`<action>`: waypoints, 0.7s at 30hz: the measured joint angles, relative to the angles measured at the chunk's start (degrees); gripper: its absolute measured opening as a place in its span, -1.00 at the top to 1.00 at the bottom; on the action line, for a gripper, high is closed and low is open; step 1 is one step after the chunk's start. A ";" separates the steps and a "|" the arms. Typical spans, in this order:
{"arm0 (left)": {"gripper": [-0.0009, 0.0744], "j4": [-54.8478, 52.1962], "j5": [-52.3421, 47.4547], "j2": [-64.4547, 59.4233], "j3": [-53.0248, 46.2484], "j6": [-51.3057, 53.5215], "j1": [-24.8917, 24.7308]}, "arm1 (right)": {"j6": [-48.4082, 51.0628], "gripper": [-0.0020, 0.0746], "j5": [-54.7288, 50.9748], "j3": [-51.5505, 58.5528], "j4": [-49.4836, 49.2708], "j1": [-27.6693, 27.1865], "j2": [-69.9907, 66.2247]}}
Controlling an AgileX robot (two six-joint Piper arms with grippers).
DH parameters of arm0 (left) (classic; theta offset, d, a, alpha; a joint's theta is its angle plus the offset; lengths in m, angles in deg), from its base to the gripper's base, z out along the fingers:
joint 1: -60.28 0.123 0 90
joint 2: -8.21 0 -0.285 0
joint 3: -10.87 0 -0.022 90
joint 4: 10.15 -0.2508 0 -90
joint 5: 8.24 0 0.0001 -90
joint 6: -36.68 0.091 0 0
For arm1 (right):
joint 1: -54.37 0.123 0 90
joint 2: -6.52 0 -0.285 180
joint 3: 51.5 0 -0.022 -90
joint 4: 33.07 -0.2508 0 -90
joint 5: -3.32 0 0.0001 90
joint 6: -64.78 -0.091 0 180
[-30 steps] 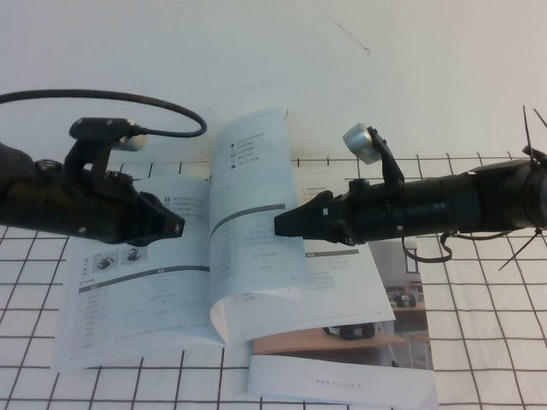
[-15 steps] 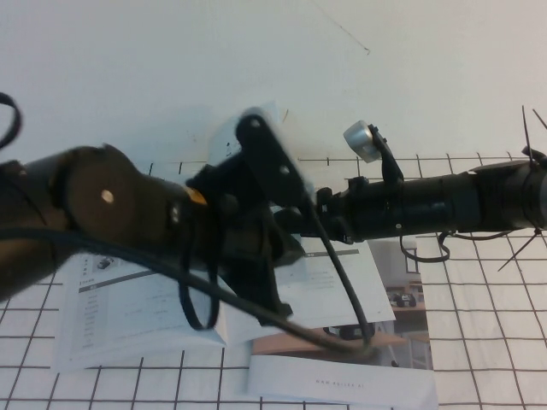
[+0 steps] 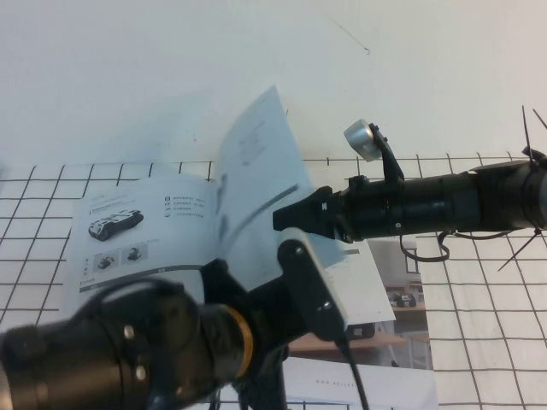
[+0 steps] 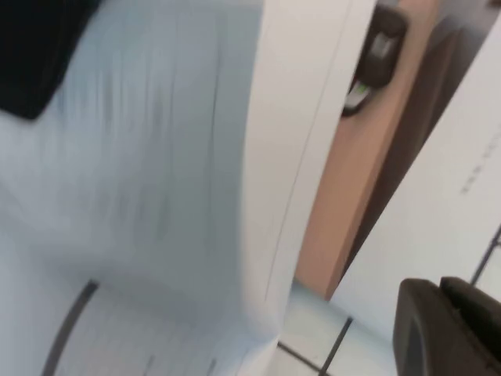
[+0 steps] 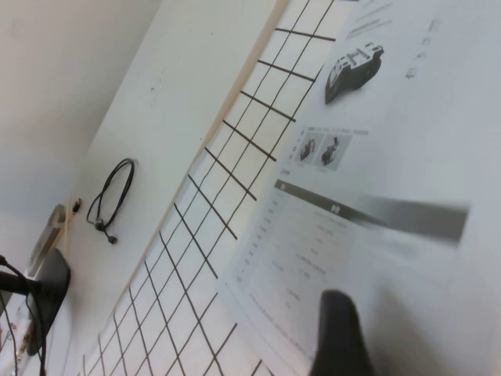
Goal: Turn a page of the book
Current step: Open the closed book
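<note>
The book (image 3: pixel 128 226) lies open on the grid mat, with robot-vehicle photos on its left leaf. The page (image 3: pixel 256 171) stands lifted and curled above the spine. My right gripper (image 3: pixel 282 220) reaches in from the right and is shut on the page's edge. In the right wrist view one finger (image 5: pixel 340 337) shows against the page (image 5: pixel 438 258), and the other finger is hidden behind it. My left arm (image 3: pixel 128 350) fills the lower left, close to the camera. My left gripper (image 4: pixel 450 329) is shut and empty, low over the front of the book.
A second booklet (image 3: pixel 406 320) with a room-photo cover lies under the book on the right; its wood tones show in the left wrist view (image 4: pixel 352 180). A black cable loop (image 5: pixel 109 200) lies on the white table beyond the grid mat (image 3: pixel 496 342).
My left arm has swept from the book's left leaf across the middle and down toward the front. The page now stands higher. My right gripper has barely moved.
</note>
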 joint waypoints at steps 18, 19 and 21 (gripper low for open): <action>0.98 -68.92 7.01 -7.70 -7.87 -77.95 -1.80 | 1.03 -0.19 -1.74 0.00 -1.03 0.00 0.00; 0.98 -70.17 6.74 -7.70 -7.87 -78.96 -2.61 | 1.08 -0.19 -1.78 0.00 -1.03 0.00 0.00; 0.98 -71.42 6.50 -7.70 -7.87 -79.47 -4.29 | 1.08 -0.19 -1.87 0.00 -1.03 0.00 0.00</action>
